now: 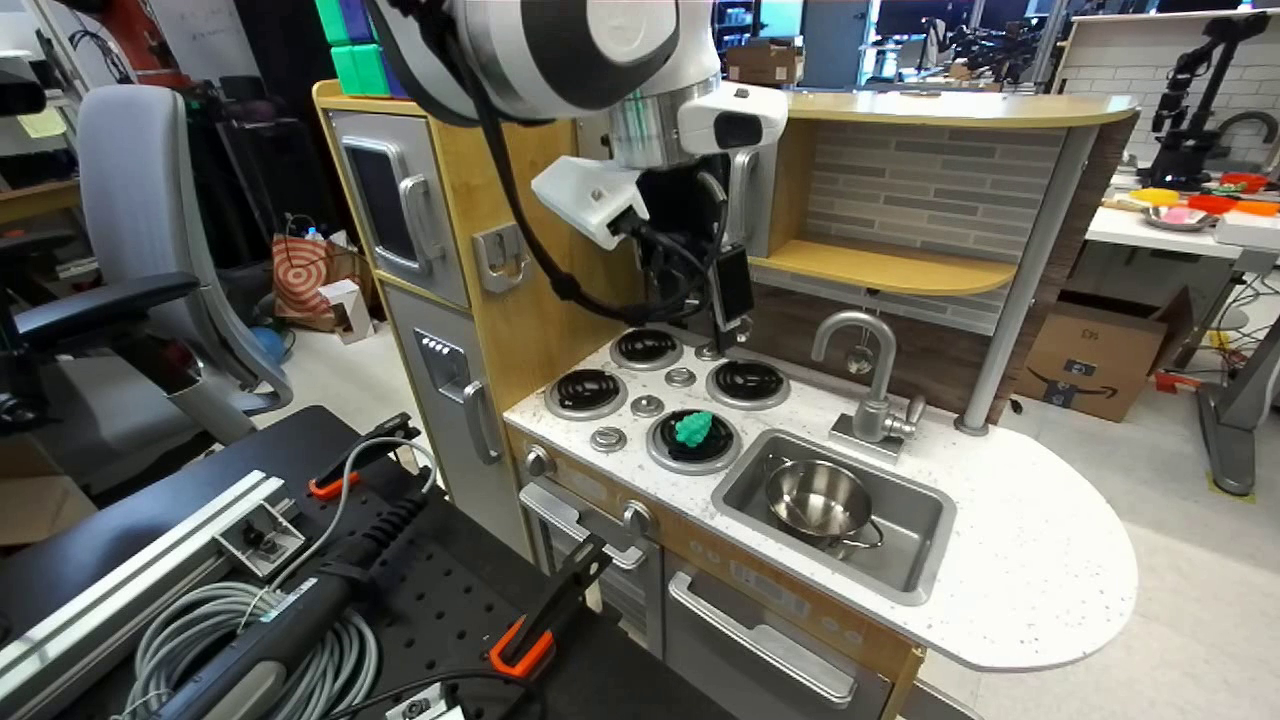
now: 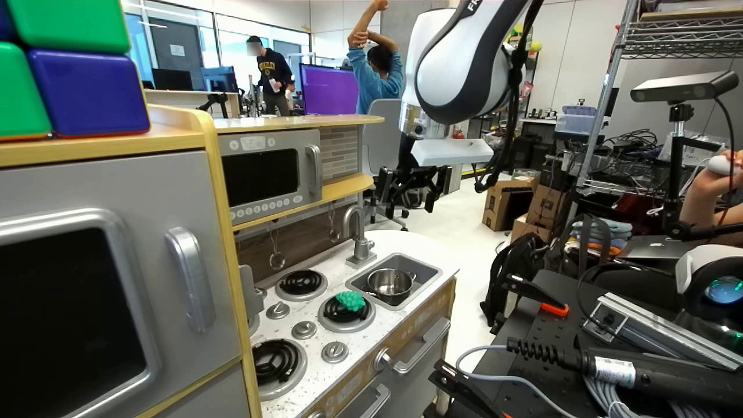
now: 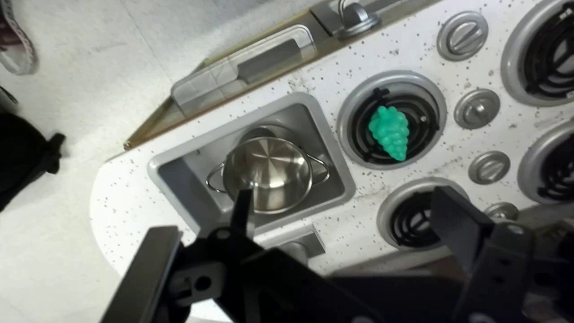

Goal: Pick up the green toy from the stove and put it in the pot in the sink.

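Observation:
The green toy (image 3: 391, 132) is a bumpy, grape-like shape lying on the burner beside the sink, on the white stove (image 1: 625, 385). It also shows in both exterior views, in this one (image 1: 692, 429) and in this one (image 2: 350, 301). The steel pot (image 3: 269, 172) stands empty in the grey sink (image 3: 347, 188); the pot also shows in both exterior views (image 1: 818, 497) (image 2: 391, 283). My gripper (image 3: 343, 193) is open and empty, its fingers wide apart, high above the counter and apart from toy and pot. It also shows in an exterior view (image 2: 408, 203).
A curved faucet (image 1: 868, 370) rises behind the sink. A yellow shelf (image 1: 890, 265) and a microwave (image 2: 267, 174) overhang the back of the counter. A tall wooden cabinet (image 1: 545, 230) stands beside the stove. A black table (image 1: 450, 620) with cables and clamps stands in front.

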`<state>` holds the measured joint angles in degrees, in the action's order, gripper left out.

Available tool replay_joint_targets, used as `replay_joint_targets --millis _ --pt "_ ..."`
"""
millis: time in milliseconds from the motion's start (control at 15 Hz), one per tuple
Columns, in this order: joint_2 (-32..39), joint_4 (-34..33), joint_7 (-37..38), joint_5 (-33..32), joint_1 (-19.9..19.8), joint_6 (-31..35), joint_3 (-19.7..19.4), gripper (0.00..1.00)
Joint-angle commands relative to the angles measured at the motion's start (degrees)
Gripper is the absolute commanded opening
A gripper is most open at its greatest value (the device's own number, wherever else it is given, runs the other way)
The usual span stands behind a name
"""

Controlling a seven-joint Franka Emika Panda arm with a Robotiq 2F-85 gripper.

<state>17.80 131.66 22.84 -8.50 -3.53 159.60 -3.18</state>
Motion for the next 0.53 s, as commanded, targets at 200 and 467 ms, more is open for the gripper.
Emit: replay_joint_targets --millis 200,467 --pt "0.1 6.3 -1.2 -0.2 3.0 18.5 -1.9 1.0" --pt "0.7 7.4 -4.2 -2.6 5.5 21.6 -5.0 1.0"
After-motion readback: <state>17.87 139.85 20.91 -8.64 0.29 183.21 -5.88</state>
